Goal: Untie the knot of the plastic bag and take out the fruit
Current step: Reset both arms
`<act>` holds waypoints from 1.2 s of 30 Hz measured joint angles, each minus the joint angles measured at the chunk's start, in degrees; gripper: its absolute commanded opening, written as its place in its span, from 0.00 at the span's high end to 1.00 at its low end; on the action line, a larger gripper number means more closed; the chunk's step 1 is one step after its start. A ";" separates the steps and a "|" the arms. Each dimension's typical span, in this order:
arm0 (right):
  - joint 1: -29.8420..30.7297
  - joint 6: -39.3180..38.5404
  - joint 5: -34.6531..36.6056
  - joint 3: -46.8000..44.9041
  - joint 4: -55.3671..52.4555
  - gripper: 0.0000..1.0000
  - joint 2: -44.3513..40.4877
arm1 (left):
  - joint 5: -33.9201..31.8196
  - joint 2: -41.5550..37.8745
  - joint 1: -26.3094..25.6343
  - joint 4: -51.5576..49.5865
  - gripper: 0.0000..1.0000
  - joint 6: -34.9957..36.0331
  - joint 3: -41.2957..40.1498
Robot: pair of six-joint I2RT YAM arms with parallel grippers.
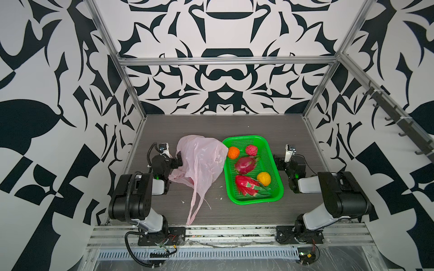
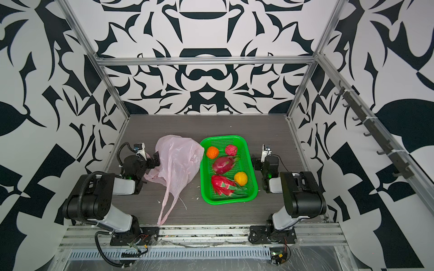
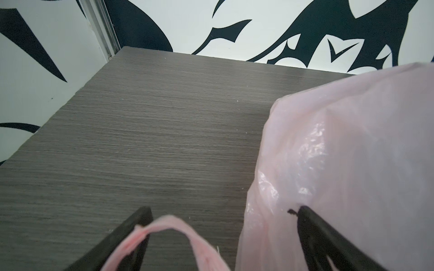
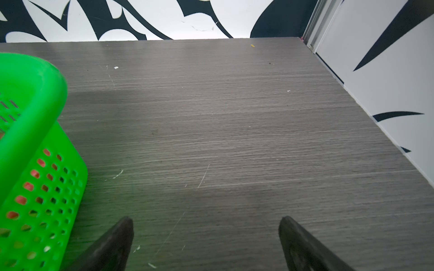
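The left end effector (image 3: 224, 211) is standing wide open against the plastic bag (image 1: 202, 159). It is gripping nothing, though a pink handle strand is draping over one finger (image 3: 142, 214). The bag is lying slumped on the counter (image 1: 258, 126), its handle loops (image 1: 190, 219) trailing loose and untied toward the front edge. Touching its right side, the green basket (image 1: 244, 139) is holding the fruit (image 1: 245, 165). The right end effector (image 4: 205, 220) is hovering beside the basket, wide open and empty.

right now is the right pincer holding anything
No, the right pincer stands open and empty above the table, beside the green basket.
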 measured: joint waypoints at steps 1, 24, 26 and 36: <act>0.02 -0.11 0.00 0.07 -0.04 0.00 0.00 | -0.07 0.00 0.00 -0.13 0.01 0.07 0.00; 0.79 0.52 3.19 -7.34 8.85 0.00 1.18 | -0.42 0.00 0.00 -0.79 0.01 0.37 0.00; 1.33 -0.22 2.93 -1.86 6.16 0.00 0.98 | -0.42 0.00 0.00 -0.79 0.01 0.37 0.00; 2.25 -2.10 1.79 1.07 1.38 0.00 0.24 | -0.42 0.00 0.00 -0.81 0.01 0.46 0.00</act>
